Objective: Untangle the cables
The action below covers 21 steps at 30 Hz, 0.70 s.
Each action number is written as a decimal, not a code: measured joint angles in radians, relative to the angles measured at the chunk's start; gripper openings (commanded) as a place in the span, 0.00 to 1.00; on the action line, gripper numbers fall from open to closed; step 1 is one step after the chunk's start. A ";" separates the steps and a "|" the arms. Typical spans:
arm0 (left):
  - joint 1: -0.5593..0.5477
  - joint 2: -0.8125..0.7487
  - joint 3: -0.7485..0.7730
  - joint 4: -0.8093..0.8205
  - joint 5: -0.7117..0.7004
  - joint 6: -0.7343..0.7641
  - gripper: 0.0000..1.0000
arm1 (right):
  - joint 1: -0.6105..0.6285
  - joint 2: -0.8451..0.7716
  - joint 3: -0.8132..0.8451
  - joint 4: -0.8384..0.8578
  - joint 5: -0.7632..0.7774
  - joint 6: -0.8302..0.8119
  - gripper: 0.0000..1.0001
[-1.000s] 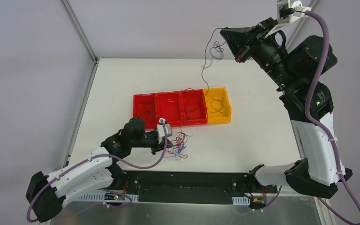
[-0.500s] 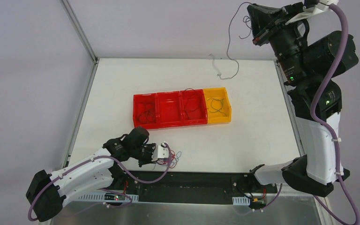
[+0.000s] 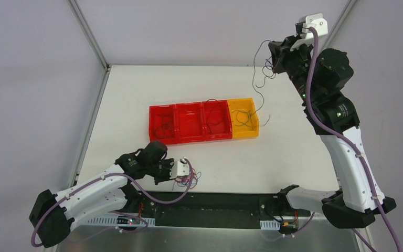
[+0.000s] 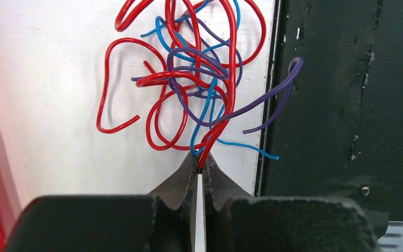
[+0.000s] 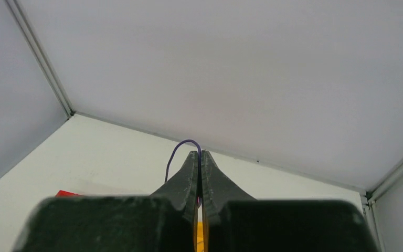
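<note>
At the near left edge of the white worktop (image 3: 136,94), the left claw (image 4: 199,167) is pinched together on the cables (image 4: 189,79) (red, blue and purple loops). One purple loop strays over the black strip (image 4: 336,105). High at the far right, the right claw (image 5: 200,157) is clamped on a single purple wire (image 5: 183,141) that hangs down beside the yellow bin (image 3: 245,133), which sits right of three red bins (image 3: 191,138). Pale grey walls (image 3: 189,31) enclose the surface. Half a second ago that claw was higher, its wire dangling clear of the bins. Thin loops lie inside the bins, their colours too faint to tell.
</note>
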 measured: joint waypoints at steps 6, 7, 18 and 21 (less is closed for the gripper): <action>0.000 -0.008 0.012 -0.001 -0.012 -0.027 0.00 | -0.019 -0.005 -0.018 -0.036 -0.061 0.043 0.00; 0.000 -0.014 0.012 -0.001 -0.012 -0.034 0.00 | -0.019 -0.006 -0.016 -0.040 -0.087 0.056 0.00; 0.000 -0.037 0.012 -0.015 -0.014 -0.035 0.00 | -0.011 0.078 0.073 -0.015 -0.385 0.261 0.00; 0.000 -0.037 0.012 -0.018 -0.014 -0.036 0.00 | -0.009 0.142 0.109 0.007 -0.428 0.304 0.00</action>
